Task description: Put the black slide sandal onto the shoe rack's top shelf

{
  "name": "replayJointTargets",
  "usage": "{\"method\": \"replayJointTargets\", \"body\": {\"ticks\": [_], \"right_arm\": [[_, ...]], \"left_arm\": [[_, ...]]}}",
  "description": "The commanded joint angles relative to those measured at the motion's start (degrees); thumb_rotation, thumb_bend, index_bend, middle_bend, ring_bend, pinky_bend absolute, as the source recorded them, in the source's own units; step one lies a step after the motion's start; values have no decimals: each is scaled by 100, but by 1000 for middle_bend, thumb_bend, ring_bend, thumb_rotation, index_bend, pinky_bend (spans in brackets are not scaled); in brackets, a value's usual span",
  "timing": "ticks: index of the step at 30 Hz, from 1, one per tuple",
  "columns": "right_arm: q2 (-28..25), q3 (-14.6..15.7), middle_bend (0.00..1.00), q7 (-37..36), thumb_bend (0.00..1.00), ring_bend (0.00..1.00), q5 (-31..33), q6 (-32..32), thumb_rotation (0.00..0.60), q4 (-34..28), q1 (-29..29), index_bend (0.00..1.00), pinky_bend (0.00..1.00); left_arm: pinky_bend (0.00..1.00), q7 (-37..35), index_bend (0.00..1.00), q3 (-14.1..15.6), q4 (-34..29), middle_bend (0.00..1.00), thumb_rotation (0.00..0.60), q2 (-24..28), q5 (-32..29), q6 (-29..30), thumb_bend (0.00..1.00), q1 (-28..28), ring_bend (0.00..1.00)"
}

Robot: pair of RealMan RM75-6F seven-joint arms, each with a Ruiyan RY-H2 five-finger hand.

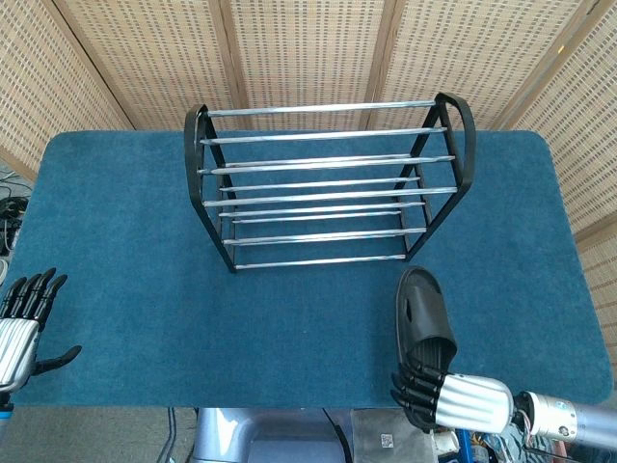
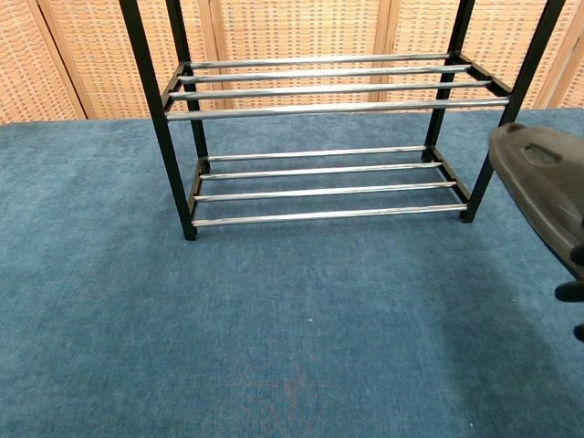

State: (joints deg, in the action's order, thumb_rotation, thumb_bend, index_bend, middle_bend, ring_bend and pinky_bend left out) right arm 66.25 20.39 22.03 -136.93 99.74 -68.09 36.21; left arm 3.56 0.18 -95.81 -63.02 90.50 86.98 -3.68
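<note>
My right hand [image 1: 451, 397] grips the heel end of the black slide sandal [image 1: 422, 320] and holds it raised above the blue table, toe pointing toward the rack. In the chest view the sandal [image 2: 540, 181] hangs at the right edge with its sole showing, and dark fingertips [image 2: 573, 292] appear below it. The black-framed shoe rack [image 1: 328, 183] with chrome bars stands at the table's centre back, and its top shelf [image 1: 323, 121] carries nothing. My left hand [image 1: 21, 323] hovers off the table's front left corner, fingers spread and empty.
The blue carpeted table [image 1: 125, 251] spreads around the rack. Wicker screen panels [image 1: 308, 48] stand behind it. The rack's lower shelves [image 2: 319, 182] hold no shoes.
</note>
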Motion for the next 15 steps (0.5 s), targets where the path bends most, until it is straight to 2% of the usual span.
{"method": "replayJointTargets", "body": {"ticks": [1,7,15], "right_arm": [[-308,-181,575,219,671,432,-272,-347,600,-480,303,634,409],[-532,-633,575,43,671,432,-156,-1015,600,-852,824,634,409],[-760,-1062,573,-446,670,432,90,-1749,600,-1040,1422,634,409]], "left_arm": [[0,3,0,-1,8,0,600,-3,-6,-12,145,-4,0],[0,50,0,-22,4,0,600,-18,-48,-20,145,-9,0],[0,42,0,-56,27,0,600,-24,-158,-113,145,-42,0]]}}
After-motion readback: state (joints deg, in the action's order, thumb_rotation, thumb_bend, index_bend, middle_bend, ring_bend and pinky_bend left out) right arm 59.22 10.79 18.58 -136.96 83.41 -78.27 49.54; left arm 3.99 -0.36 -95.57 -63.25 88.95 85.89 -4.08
